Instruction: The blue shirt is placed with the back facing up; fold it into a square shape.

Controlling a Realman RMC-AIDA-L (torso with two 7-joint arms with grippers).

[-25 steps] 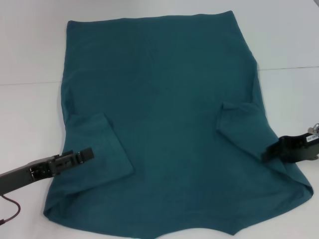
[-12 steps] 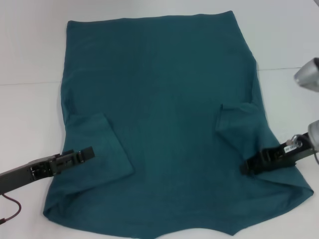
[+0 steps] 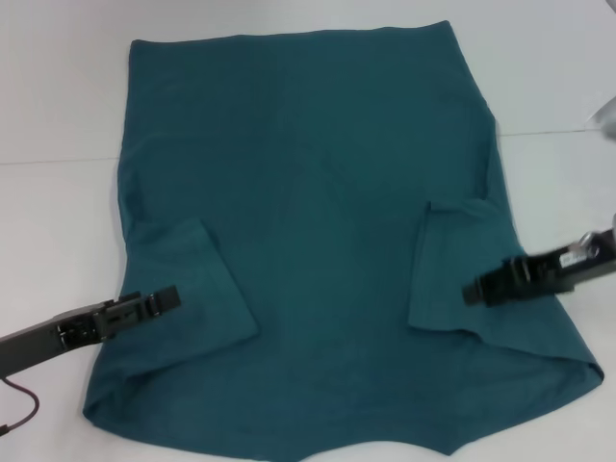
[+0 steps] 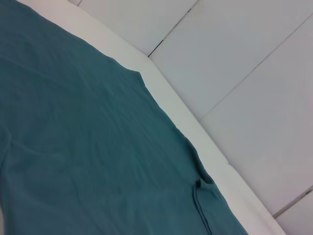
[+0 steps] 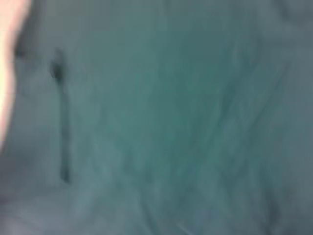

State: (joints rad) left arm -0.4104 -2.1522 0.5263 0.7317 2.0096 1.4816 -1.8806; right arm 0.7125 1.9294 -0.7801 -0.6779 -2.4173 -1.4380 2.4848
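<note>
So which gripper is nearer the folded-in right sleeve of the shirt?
Right. The right gripper is over the right sleeve flap of the blue shirt. The left gripper is at the opposite side, above the left sleeve flap.

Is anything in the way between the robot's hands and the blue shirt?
No, nothing visible is in the way. The left gripper is right above the folded-in sleeve on the blue shirt, and the right gripper is over the other folded-in sleeve. Only the white table lies around the shirt.
</note>
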